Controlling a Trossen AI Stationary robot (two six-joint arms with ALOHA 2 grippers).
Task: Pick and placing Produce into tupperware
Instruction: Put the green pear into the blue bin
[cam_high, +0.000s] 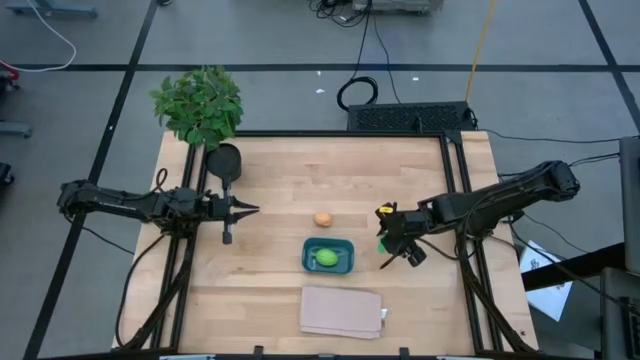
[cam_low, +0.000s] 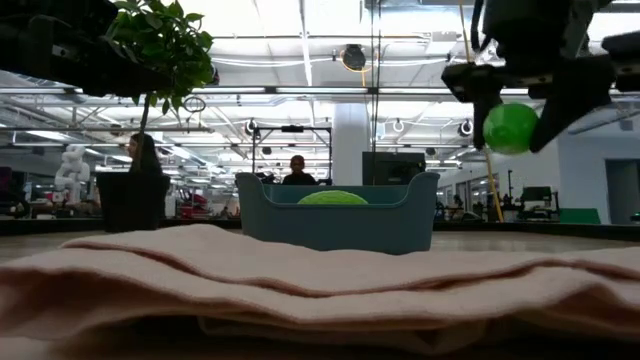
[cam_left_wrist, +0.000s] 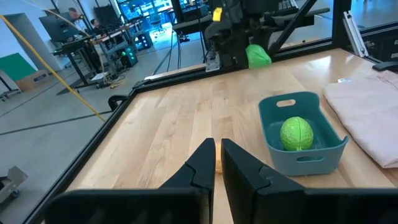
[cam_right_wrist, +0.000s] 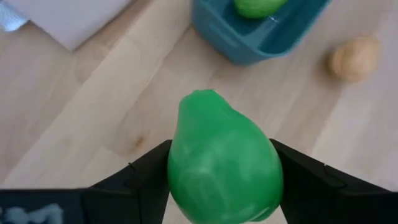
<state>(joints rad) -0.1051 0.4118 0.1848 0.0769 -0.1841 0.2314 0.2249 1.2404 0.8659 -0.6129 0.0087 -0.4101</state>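
My right gripper (cam_high: 392, 246) hangs over the table's right part, shut on a bright green, pear-shaped piece of produce (cam_right_wrist: 224, 168), to the right of the tupperware. The teal tupperware (cam_high: 343, 247) stands on the table's middle with another green piece (cam_high: 326, 258) lying inside it. An orange-tan piece (cam_high: 323, 219) rests on the wood just beyond the tupperware. My left gripper (cam_high: 247, 209) waits shut at the table's left, level and pointing right, holding nothing. My right gripper pinches the green piece by its two opposite sides (cam_right_wrist: 177, 168), one dark finger (cam_right_wrist: 140, 177) on each flank. The fingers slant down from the table's right side. The piece (cam_low: 511, 127) is lifted clear of the table, its narrow end pointing away from the wrist.
A folded beige cloth (cam_high: 342, 311) lies near the front edge, in front of the tupperware. A leafy potted plant (cam_high: 200, 105) stands at the far left corner, a black pot (cam_high: 224, 160) next to it. Bare wood lies between the tupperware and both arms.
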